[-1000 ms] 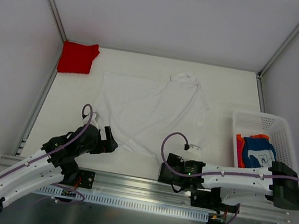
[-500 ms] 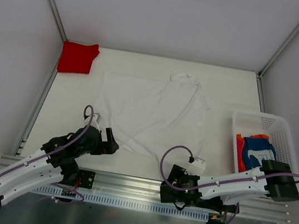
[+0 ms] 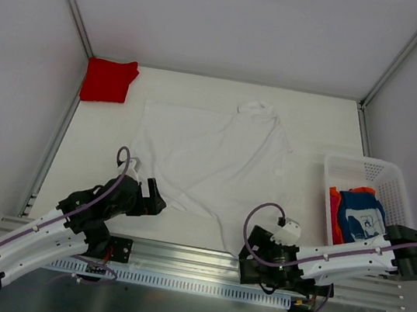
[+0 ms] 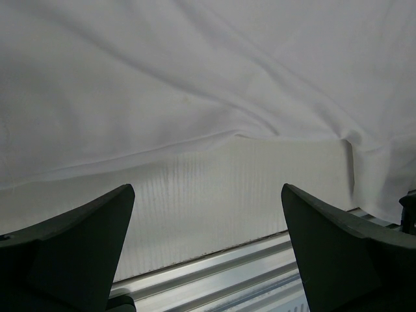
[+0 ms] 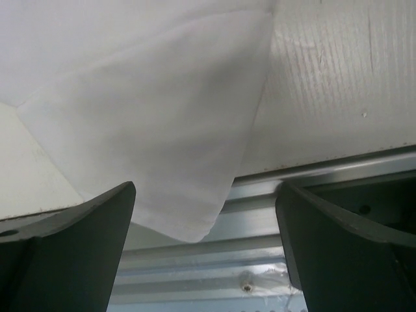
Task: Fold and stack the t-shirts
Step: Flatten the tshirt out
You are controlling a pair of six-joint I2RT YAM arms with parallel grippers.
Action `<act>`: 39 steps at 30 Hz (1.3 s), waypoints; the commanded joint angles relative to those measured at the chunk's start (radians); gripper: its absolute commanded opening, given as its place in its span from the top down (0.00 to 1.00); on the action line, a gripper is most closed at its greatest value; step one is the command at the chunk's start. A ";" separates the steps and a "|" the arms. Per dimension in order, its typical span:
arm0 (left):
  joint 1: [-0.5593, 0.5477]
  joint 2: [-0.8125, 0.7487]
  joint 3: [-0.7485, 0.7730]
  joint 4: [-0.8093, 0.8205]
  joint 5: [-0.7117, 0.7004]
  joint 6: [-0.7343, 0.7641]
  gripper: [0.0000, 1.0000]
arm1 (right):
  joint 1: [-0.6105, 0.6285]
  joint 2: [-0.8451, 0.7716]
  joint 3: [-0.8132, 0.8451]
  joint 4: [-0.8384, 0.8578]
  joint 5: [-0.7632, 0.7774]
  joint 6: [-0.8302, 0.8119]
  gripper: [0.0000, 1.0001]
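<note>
The white t-shirt (image 3: 208,156) lies spread flat across the middle of the table. Its near hem fills the left wrist view (image 4: 208,78). Its near right corner (image 5: 149,130) hangs over the table's front edge onto the metal rail. My left gripper (image 3: 157,198) is open and empty just in front of the left part of the shirt's near hem, its jaws (image 4: 208,260) wide apart over bare table. My right gripper (image 3: 247,248) is open and empty at the front edge, with the hanging corner just ahead of its jaws (image 5: 205,260). A folded red t-shirt (image 3: 108,80) sits at the back left corner.
A white mesh basket (image 3: 364,165) stands at the right edge, holding the blue t-shirt with white print (image 3: 361,214) and the orange-red t-shirt (image 3: 333,202). An aluminium rail (image 3: 193,260) runs along the table's near edge. Walls enclose the back and sides.
My right arm has slid to the right and toward the near edge, away from the shirt's hem. The left arm and the shirts have not moved.
</note>
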 commanded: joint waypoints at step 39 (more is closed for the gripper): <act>-0.027 0.056 0.122 -0.237 -0.145 -0.161 0.06 | -0.058 0.206 0.011 0.226 0.008 0.003 1.00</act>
